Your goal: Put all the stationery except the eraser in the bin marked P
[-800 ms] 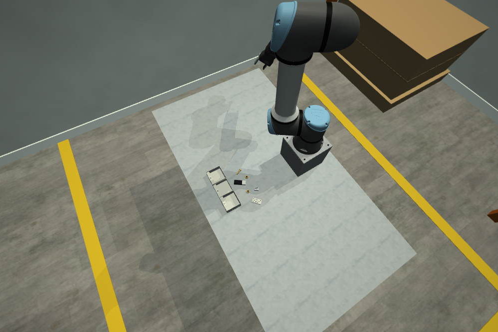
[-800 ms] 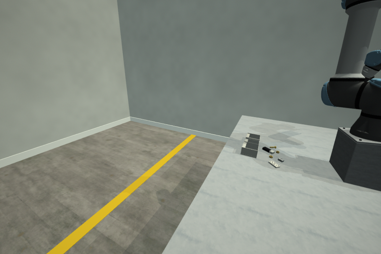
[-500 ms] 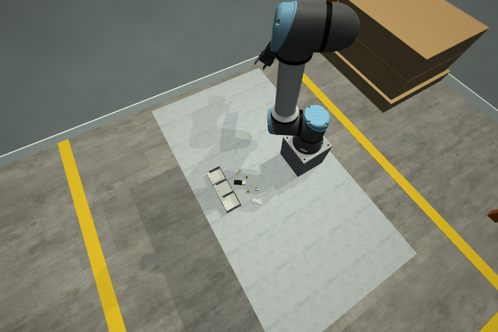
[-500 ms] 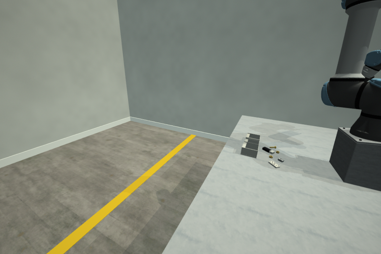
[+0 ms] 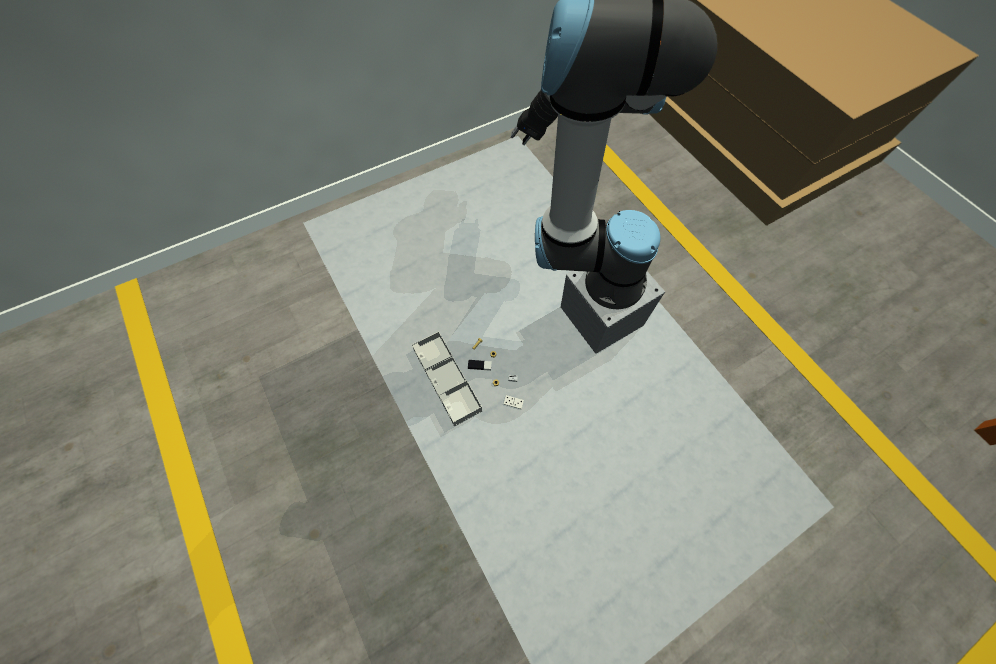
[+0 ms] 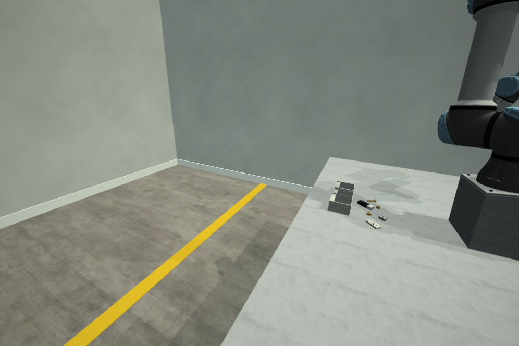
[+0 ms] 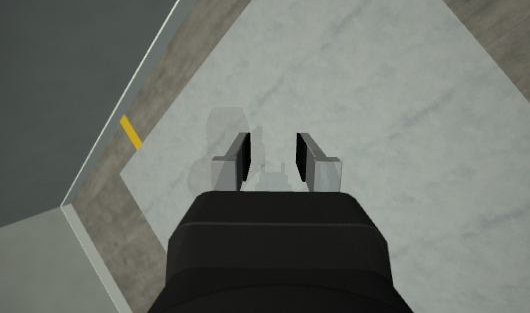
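The black two-finger end effector (image 7: 271, 157) hangs part-closed on nothing, high over the pale marbled surface (image 5: 632, 485) and well apart from the small grey stationery clip (image 5: 512, 378) near the three-bin row (image 5: 447, 378), so the narrowed fingers don't risk nudging it aside.

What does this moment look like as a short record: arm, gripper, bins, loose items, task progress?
arm: raised high, gripper far from the items, over the far end of the pale table
gripper: fingers partly apart, nothing between them
bins: three grey open-topped bins in a row, upright on the table; letters not readable
loose items: black-and-white block, brass bolt, two brass nuts, small grey piece, white domino-like tile, all on the table beside the bins
task progress: no item picked up yet
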You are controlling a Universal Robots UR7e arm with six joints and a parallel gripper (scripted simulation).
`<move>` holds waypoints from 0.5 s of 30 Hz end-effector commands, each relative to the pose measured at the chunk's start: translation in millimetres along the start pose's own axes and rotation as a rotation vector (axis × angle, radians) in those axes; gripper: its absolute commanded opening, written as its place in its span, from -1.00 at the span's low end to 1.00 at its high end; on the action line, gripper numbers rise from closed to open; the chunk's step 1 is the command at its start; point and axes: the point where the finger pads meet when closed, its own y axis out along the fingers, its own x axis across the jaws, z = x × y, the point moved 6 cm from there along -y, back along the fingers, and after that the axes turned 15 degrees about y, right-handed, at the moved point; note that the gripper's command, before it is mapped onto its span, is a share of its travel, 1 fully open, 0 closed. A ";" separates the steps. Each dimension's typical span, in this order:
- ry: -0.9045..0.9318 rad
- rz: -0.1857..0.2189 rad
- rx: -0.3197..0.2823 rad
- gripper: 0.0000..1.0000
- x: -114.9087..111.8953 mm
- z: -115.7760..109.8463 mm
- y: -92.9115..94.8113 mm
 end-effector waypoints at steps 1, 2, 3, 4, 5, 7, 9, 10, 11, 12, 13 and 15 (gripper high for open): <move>0.001 0.001 0.002 -0.39 17.8 5.6 37.7; 0.001 0.001 0.002 -0.39 21.5 6.6 45.1; 0.001 0.001 0.002 -0.39 21.7 6.6 45.4; 0.001 0.001 0.002 -0.39 21.7 6.6 45.4; 0.001 0.001 0.002 -0.39 21.7 6.6 45.4; 0.001 0.001 0.002 -0.39 21.7 6.6 45.4; 0.044 -0.018 0.017 -0.39 23.0 -2.3 45.2; 0.044 -0.018 0.017 -0.39 23.0 -2.3 45.2; 0.050 -0.033 -0.015 -0.39 18.1 -7.2 47.7; 0.050 -0.033 -0.015 -0.39 14.1 -14.1 50.1; 0.050 -0.033 -0.015 -0.39 11.4 -18.6 51.7; 0.050 -0.033 -0.015 -0.39 11.4 -18.6 51.7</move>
